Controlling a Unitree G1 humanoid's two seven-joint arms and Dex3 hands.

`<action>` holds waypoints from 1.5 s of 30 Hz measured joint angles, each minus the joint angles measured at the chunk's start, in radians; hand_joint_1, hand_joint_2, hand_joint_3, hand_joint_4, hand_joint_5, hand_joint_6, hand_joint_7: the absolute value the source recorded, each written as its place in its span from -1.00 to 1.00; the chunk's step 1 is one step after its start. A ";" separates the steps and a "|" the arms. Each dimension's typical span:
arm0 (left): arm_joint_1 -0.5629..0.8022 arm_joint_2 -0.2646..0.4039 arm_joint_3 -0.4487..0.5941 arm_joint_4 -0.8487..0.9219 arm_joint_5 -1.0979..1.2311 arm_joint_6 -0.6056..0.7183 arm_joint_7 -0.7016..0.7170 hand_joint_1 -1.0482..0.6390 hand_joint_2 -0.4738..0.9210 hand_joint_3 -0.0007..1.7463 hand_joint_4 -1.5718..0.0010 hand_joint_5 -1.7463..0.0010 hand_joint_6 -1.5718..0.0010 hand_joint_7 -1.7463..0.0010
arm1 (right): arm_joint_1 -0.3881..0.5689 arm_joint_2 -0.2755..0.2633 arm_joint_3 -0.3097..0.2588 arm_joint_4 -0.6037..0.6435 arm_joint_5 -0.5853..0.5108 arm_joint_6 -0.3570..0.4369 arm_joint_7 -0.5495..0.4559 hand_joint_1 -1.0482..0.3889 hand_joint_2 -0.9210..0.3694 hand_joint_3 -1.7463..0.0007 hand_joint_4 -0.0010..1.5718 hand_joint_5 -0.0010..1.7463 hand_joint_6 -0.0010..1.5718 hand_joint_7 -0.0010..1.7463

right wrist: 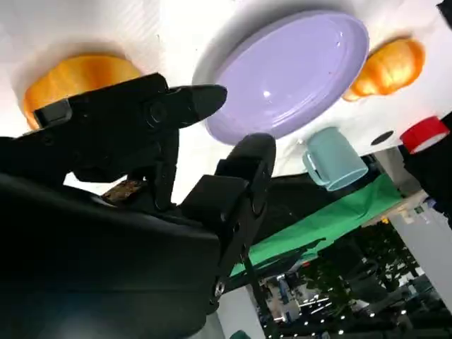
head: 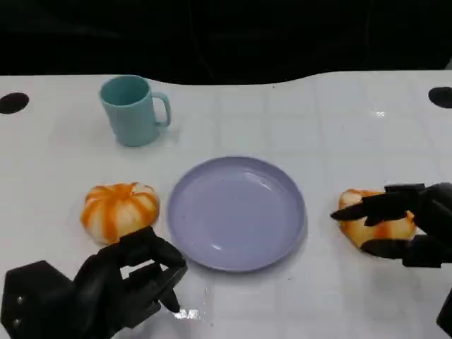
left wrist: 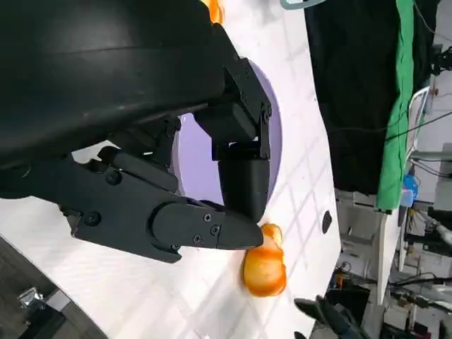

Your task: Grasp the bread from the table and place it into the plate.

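Two orange-striped bread rolls lie on the white table either side of a lavender plate (head: 236, 212). The left bread (head: 119, 210) sits just beyond my left hand (head: 120, 282), whose fingers are curled in on nothing. The right bread (head: 374, 220) lies on the table below the spread fingers of my right hand (head: 413, 224), one finger over its top and one over its near side. In the right wrist view that bread (right wrist: 78, 74) lies just past my fingers (right wrist: 176, 106), with the plate (right wrist: 296, 70) and the other bread (right wrist: 392, 67) farther off.
A teal mug (head: 134, 109) stands behind the plate to the left, handle to the right. Dark round holes mark the table's far corners (head: 13, 103). The table's far edge meets a black backdrop.
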State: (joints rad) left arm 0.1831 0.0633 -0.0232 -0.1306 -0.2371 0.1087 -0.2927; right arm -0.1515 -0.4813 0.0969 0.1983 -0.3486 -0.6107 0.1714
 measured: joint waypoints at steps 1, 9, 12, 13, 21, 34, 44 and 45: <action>0.000 0.000 0.000 0.000 0.000 0.000 0.000 -0.34 1.00 -0.68 0.08 -1.00 0.08 -0.60 | 0.000 -0.004 -0.006 -0.004 0.000 0.005 0.002 -0.21 -1.00 0.89 -0.53 -0.61 -0.38 -1.00; 0.000 0.000 -0.001 0.001 0.000 -0.002 0.000 -0.34 1.00 -0.67 0.08 -1.00 0.07 -0.58 | 0.007 -0.066 -0.040 -0.097 -0.005 0.143 0.079 -0.34 -0.99 0.95 -0.85 -0.89 -0.70 -1.00; 0.000 0.000 -0.002 0.001 0.001 -0.002 0.000 -0.35 1.00 -0.68 0.08 -1.00 0.07 -0.58 | 0.013 -0.089 -0.043 -0.140 -0.011 0.184 0.109 -0.22 -0.90 0.99 -0.93 -0.94 -0.77 -1.00; 0.000 -0.001 -0.002 0.001 0.001 -0.003 0.000 -0.35 1.00 -0.68 0.08 -1.00 0.07 -0.58 | 0.018 -0.096 -0.043 -0.155 -0.018 0.197 0.120 -0.17 -0.86 1.00 -0.95 -0.95 -0.79 -1.00; -0.002 -0.003 -0.009 0.001 0.005 -0.009 0.000 -0.35 0.99 -0.67 0.07 -1.00 0.06 -0.58 | 0.036 -0.130 -0.037 -0.201 -0.071 0.235 0.161 0.11 -0.74 1.00 -0.96 -0.97 -0.78 -0.99; -0.007 -0.013 -0.008 0.001 0.005 0.008 0.001 -0.35 0.99 -0.67 0.07 -1.00 0.05 -0.57 | -0.041 -0.123 0.090 -0.084 -0.240 0.223 0.122 0.06 -0.75 0.99 -0.86 -0.93 -0.73 -0.99; -0.006 -0.014 -0.009 0.000 0.009 0.012 0.001 -0.34 0.99 -0.66 0.08 -1.00 0.06 -0.59 | -0.206 -0.074 0.228 0.173 -0.348 0.245 0.086 0.16 -0.77 0.99 -0.83 -0.92 -0.71 -0.99; -0.005 -0.015 -0.009 -0.001 0.009 0.013 0.002 -0.34 0.99 -0.66 0.08 -1.00 0.06 -0.59 | -0.224 -0.068 0.238 0.206 -0.357 0.243 0.077 0.16 -0.77 0.99 -0.82 -0.92 -0.71 -0.99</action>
State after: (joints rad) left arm 0.1776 0.0487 -0.0326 -0.1315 -0.2284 0.1213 -0.2911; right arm -0.3754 -0.5489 0.3347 0.4042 -0.7060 -0.3676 0.2485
